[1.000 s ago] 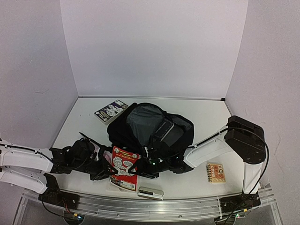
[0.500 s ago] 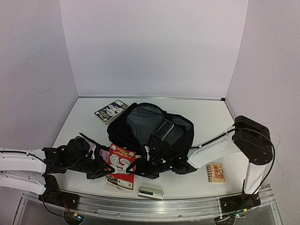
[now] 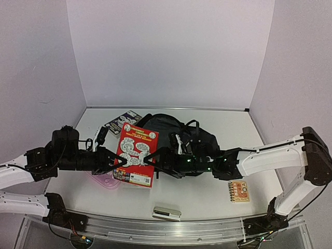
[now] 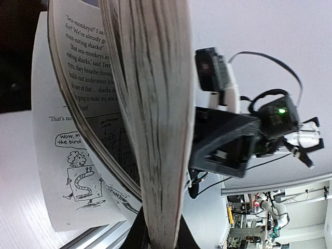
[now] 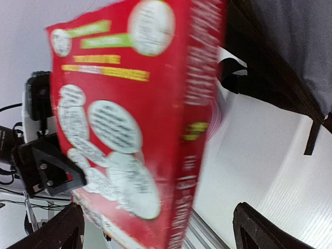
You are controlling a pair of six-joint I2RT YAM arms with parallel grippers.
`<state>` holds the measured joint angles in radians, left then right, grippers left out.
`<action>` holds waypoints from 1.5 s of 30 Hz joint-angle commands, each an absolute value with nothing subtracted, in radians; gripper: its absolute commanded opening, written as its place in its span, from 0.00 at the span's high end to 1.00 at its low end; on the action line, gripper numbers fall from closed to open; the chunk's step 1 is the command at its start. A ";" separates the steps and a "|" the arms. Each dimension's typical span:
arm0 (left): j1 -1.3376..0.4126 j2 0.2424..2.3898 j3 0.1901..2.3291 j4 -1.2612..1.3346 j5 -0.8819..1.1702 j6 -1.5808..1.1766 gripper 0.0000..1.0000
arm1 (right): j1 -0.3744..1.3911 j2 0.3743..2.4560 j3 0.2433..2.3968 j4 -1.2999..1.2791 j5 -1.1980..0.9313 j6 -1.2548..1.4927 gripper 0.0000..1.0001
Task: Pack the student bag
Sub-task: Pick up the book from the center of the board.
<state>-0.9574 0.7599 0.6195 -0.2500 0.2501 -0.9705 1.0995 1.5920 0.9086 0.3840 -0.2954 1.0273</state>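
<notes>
Bag point(image 3: 207, 142) sits mid-table toward the back, black and slumped. Its top faces the rear wall, with greyish lining showing in the right wrist view. It lies flat on the table point(image 3: 233, 122), touching neither gripper.

Red book point(image 3: 136, 153) is lifted clear of the table, in front of the bag and left of its middle, cover toward the top camera. It stands roughly upright, top edge leaning back over the bag's near-left part.

Left gripper point(image 3: 118, 162) is clamped on the book's left edge. From the left wrist the book is edge-on, pinched low between the fingers point(image 4: 136, 233), with loose pages fanning out to the left.

Right gripper point(image 3: 154, 162) is at the book's right edge, released. In the right wrist view its fingers point(image 5: 57, 231) are spread wide either side of the book's lower end. Gaps show on both sides, so there is no grip. The book's weight is on the left gripper only.

Both arms reach inward from the sides, grippers pointing at each other across the book.

Also on the table:
- a second illustrated book point(image 3: 123, 120) lies flat at rear left, just beside the bag;
- a pink item point(image 3: 106, 180) lies under the lifted book, type unclear;
- a small orange spiral notepad point(image 3: 239, 191) is at front right, well apart from the bag;
- a small silver case point(image 3: 167, 212) is at the front edge.
</notes>
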 commanded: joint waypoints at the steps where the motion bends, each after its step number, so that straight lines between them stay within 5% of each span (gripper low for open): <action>1: -0.960 0.799 0.759 -0.178 0.299 -0.826 1.00 | 1.074 1.540 0.877 0.400 -0.302 1.012 0.03; 10: -0.960 0.933 0.805 -0.057 0.400 -0.792 1.00 | 1.074 1.475 0.883 0.505 -0.399 0.937 0.18; 15: -0.960 0.948 0.780 -0.004 0.386 -0.795 1.00 | 1.075 1.452 0.872 0.525 -0.385 0.937 0.48; 18: -0.960 0.949 0.771 -0.023 0.351 -0.792 0.98 | 1.073 1.430 0.848 0.528 -0.343 0.939 0.76; 22: -0.955 0.947 0.801 -0.190 0.224 -0.768 0.58 | 1.061 1.372 0.797 0.533 -0.278 0.948 1.00; 26: -0.936 0.951 0.813 -0.273 0.155 -0.765 0.17 | 1.045 1.318 0.773 0.531 -0.277 0.938 1.00; 30: -0.922 0.992 0.825 -0.228 0.240 -0.748 0.05 | 1.041 1.284 0.774 0.532 -0.326 0.908 1.00; 40: -0.922 1.138 0.877 -0.021 0.522 -0.714 0.01 | 1.041 1.217 0.791 0.571 -0.471 0.866 1.00; 45: -0.921 1.164 0.869 0.115 0.617 -0.747 0.24 | 1.041 1.226 0.777 0.571 -0.455 0.874 1.00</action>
<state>-0.9234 1.1507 0.8314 -0.0575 0.4979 -0.7364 1.0412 1.2530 0.7563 0.4581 -0.4315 0.8871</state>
